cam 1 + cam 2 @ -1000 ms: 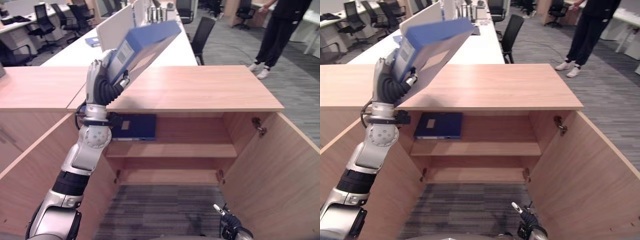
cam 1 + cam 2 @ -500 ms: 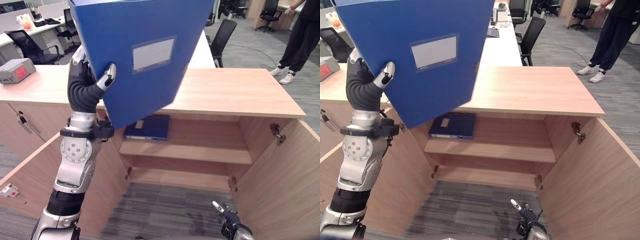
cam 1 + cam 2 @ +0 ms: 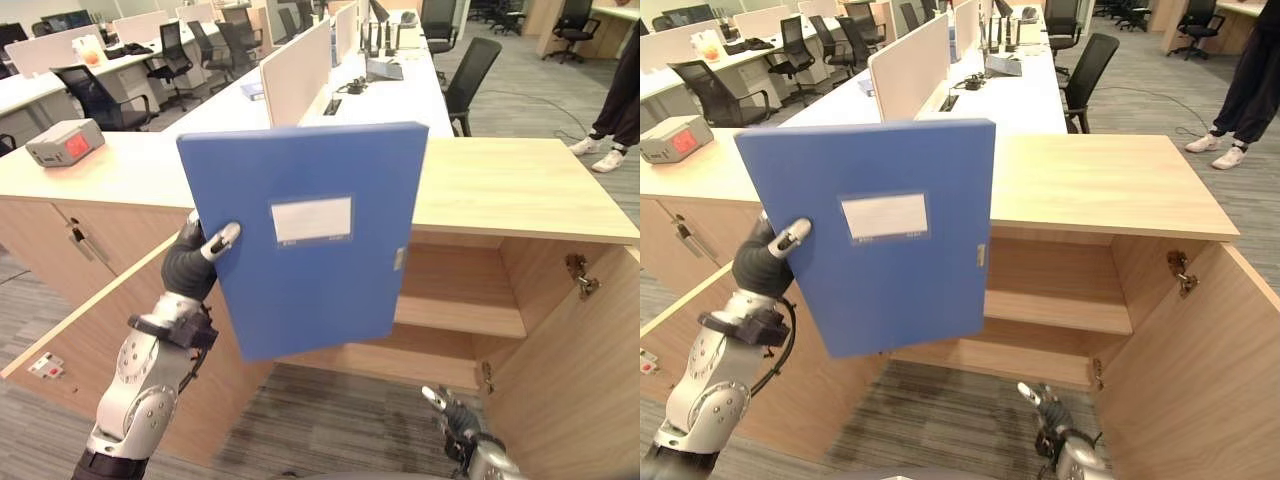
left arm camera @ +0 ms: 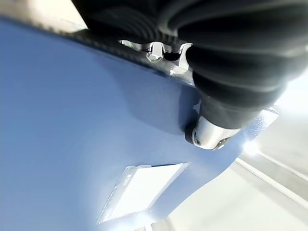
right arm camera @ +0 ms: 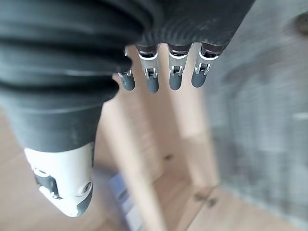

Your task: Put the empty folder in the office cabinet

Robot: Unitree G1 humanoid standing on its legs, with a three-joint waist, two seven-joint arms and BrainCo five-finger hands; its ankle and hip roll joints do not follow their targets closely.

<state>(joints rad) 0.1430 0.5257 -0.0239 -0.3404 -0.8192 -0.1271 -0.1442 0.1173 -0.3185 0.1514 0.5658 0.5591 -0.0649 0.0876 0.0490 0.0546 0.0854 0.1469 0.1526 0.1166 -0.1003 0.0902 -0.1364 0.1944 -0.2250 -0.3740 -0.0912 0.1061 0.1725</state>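
Observation:
A blue folder (image 3: 310, 235) with a white label stands upright in the air in front of the open wooden office cabinet (image 3: 520, 185). My left hand (image 3: 195, 265) is shut on its left edge, thumb on the front face. The left wrist view shows that thumb (image 4: 211, 137) pressed on the blue cover (image 4: 72, 134). The folder hides the left half of the cabinet's inside; the upper shelf (image 3: 460, 315) shows to its right. My right hand (image 3: 455, 435) hangs low near the floor, fingers (image 5: 151, 72) straight and holding nothing.
Both cabinet doors stand open, the left door (image 3: 90, 330) under my left arm and the right door (image 3: 570, 390) at the right. A grey box (image 3: 65, 140) sits on the neighbouring cabinet top. A person's legs (image 3: 620, 100) stand at the far right. Desks and chairs lie behind.
My left hand has brought the folder down from high above the cabinet top to in front of the opening, now held more upright. The view has shifted too. The right hand stays low.

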